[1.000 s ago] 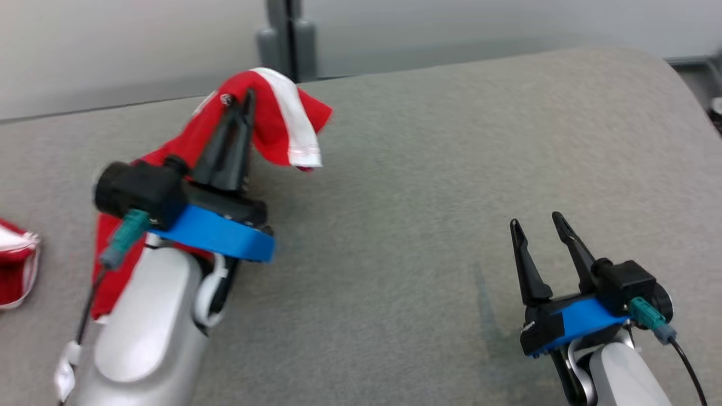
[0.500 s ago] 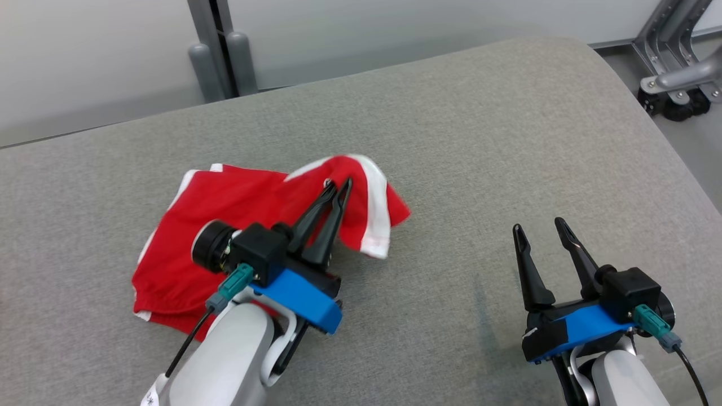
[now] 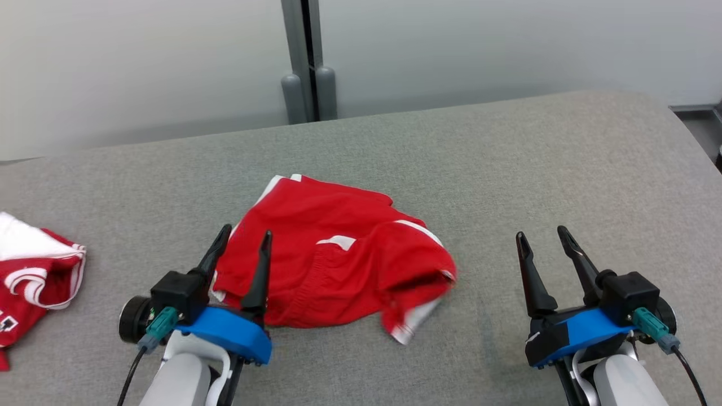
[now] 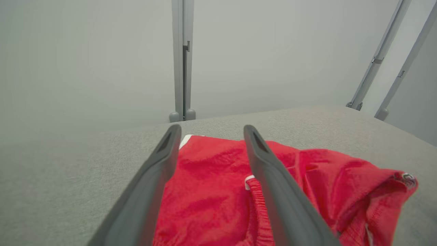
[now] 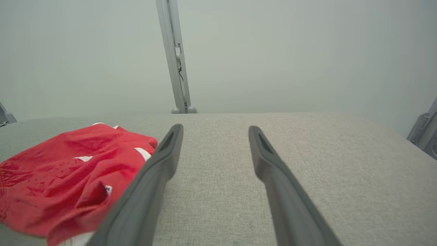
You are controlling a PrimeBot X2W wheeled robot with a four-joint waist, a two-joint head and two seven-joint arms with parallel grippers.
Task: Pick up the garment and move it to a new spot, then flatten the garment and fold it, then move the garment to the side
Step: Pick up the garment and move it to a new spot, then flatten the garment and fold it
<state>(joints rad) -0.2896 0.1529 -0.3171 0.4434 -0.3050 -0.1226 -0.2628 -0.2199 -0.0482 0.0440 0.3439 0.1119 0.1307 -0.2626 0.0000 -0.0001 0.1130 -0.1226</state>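
Left gripper (image 3: 246,231) is sitting open with its 2 fingers spread, gripping nothing. The red garment (image 3: 338,254) is lying crumpled on the gray padded surface (image 3: 479,158), directly ahead of the left fingers and running off to their right. In the left wrist view it's filling the gap between the fingers and the area beyond them. The fingers aren't touching the fabric.

Right gripper (image 3: 540,232) is also sitting open and empty, with bare surface ahead of it. The garment is lying near its left side, not touching, with white trim showing at the closest edge.

A 2nd red-and-white cloth (image 3: 34,270) is lying well left of the left gripper. A gray post (image 3: 307,62) is standing past the surface's far edge.
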